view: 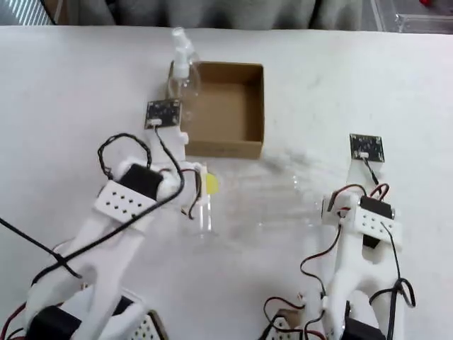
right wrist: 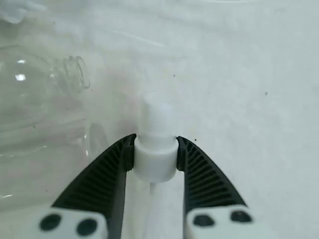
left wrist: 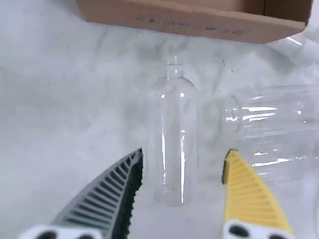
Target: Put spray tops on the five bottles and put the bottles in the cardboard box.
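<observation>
High view: white table (view: 71, 85) | left claw (left wrist: 184, 152) open astride bottle (left wrist: 172, 124) | right claw (right wrist: 155, 144) clamps spray top (right wrist: 154, 117)

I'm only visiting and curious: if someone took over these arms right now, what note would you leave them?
Left gripper: open, straddling a bare bottle lying on the table.
Right gripper: shut on a spray top, beside a second bare bottle.
Done: two topped bottles stand at the cardboard box corner; inside or outside, unclear.
To do: top the bare bottles, box them all.
</observation>
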